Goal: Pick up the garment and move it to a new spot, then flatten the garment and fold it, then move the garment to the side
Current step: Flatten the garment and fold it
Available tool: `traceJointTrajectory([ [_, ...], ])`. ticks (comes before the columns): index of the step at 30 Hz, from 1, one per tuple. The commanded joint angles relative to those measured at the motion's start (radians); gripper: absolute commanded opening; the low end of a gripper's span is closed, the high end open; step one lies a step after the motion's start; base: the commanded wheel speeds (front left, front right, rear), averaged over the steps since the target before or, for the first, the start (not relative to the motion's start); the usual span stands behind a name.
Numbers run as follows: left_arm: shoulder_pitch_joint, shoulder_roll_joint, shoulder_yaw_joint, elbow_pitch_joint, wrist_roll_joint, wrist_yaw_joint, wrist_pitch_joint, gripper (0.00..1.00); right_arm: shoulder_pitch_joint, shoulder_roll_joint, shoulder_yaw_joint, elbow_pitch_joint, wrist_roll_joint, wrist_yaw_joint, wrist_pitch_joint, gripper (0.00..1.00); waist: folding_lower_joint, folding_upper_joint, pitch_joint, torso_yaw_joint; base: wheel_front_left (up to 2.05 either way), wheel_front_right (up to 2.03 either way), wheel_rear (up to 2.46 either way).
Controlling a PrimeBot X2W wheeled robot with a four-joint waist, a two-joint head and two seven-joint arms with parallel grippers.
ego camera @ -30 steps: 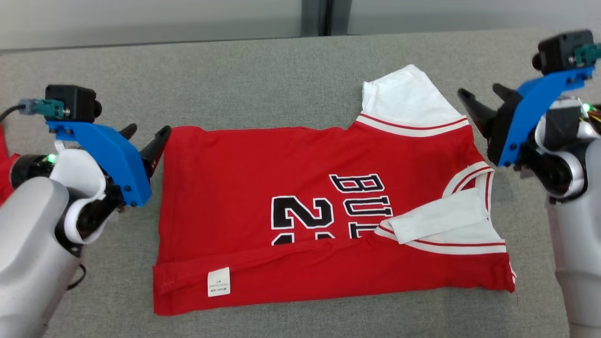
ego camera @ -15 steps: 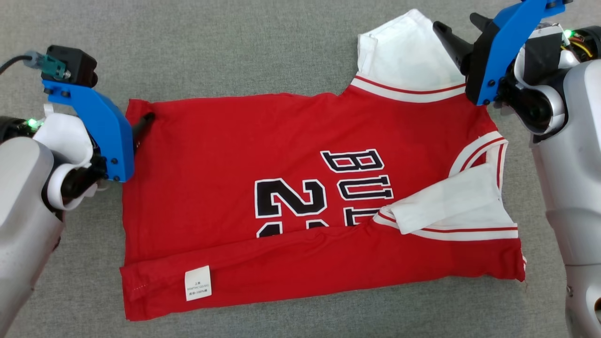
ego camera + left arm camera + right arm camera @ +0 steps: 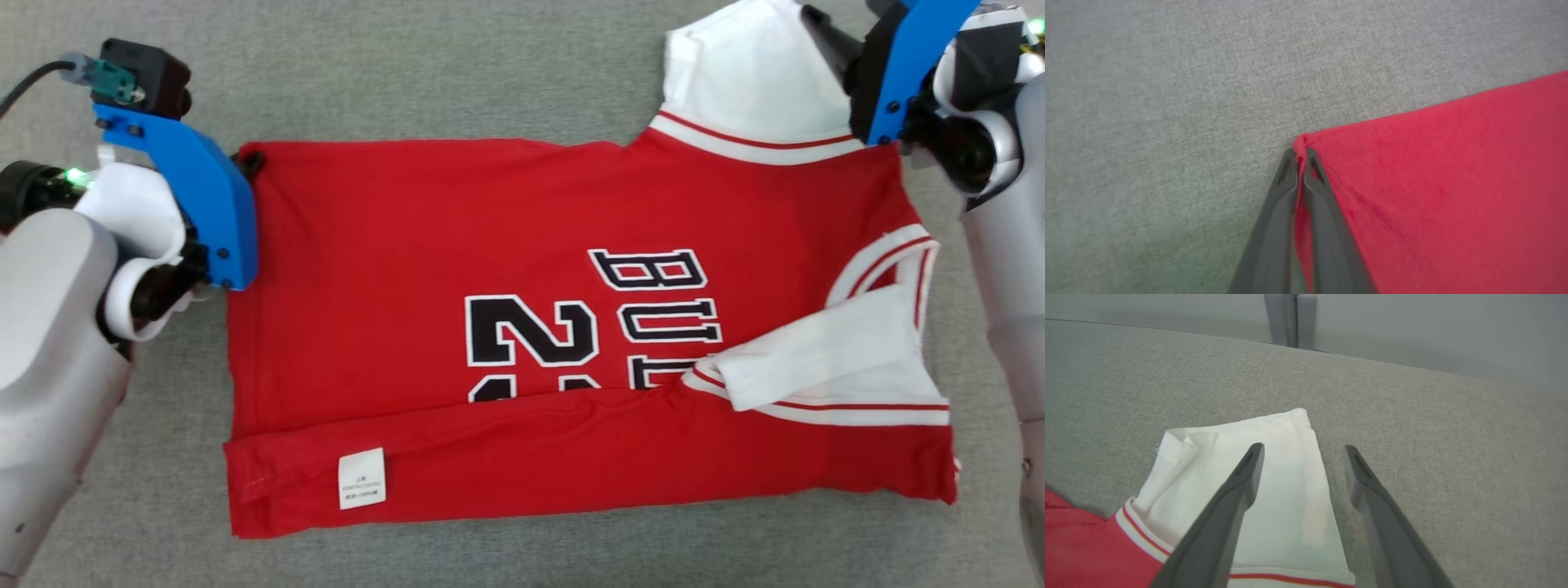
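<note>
The garment (image 3: pixel 490 269), a red jersey with white sleeves and black lettering, lies spread on the grey table; its near edge is folded over, showing a white label (image 3: pixel 362 478). My left gripper (image 3: pixel 249 163) is shut on the garment's far left corner (image 3: pixel 1301 143), and the red cloth is pinched between the two dark fingers (image 3: pixel 1274 220). My right gripper (image 3: pixel 1302 451) stands open above the far white sleeve (image 3: pixel 1274 473), one finger over the sleeve and the other over bare table past its edge. In the head view one right fingertip (image 3: pixel 820 28) shows at the sleeve (image 3: pixel 751 82).
The grey fabric tabletop (image 3: pixel 408 73) surrounds the garment. In the right wrist view the table's far edge meets a pale wall with a vertical grey post (image 3: pixel 1289 318). A second white sleeve (image 3: pixel 824 359) lies folded across the garment's near right.
The head camera tilted down, so the whole picture shifted. My left gripper moved onto the garment's far left corner and shut on it. My right gripper came over the far white sleeve, still open.
</note>
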Motion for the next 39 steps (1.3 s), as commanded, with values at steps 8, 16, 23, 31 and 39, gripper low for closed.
traceJointTrajectory([
  [8, 0.023, -0.076, -0.058, -0.03, 0.032, -0.025, -0.048, 0.0, -0.094, -0.037, -0.07, 0.127, -0.123, 0.0, 0.02, 1.0, 0.0001, 0.0, 0.067, 0.103, 0.0, 0.0, 0.0],
  [16, 0.013, -0.123, -0.074, -0.014, 0.029, -0.037, -0.071, 0.0, -0.099, -0.032, -0.092, 0.192, -0.198, 0.0, 0.056, 0.47, 0.0001, 0.0, 0.1, 0.15, 0.0, 0.0, 0.0],
  [23, 0.003, -0.117, -0.045, 0.005, 0.067, 0.001, -0.176, 0.0, -0.105, -0.031, -0.103, 0.153, -0.213, 0.0, -0.031, 0.0, 0.0001, 0.0, 0.08, 0.131, 0.0, 0.0, 0.0],
  [31, 0.03, -0.113, -0.004, 0.032, 0.082, 0.023, -0.341, 0.0, -0.032, -0.056, -0.051, 0.091, -0.139, 0.0, -0.179, 0.0, 0.0001, 0.0, -0.003, 0.093, 0.0, 0.0, 0.0],
  [39, 0.141, -0.123, -0.013, 0.028, 0.09, 0.026, -0.473, 0.0, 0.134, -0.093, -0.01, -0.015, 0.041, 0.0, -0.227, 0.0, 0.0001, 0.0, -0.103, 0.075, 0.0, 0.0, 0.0],
])
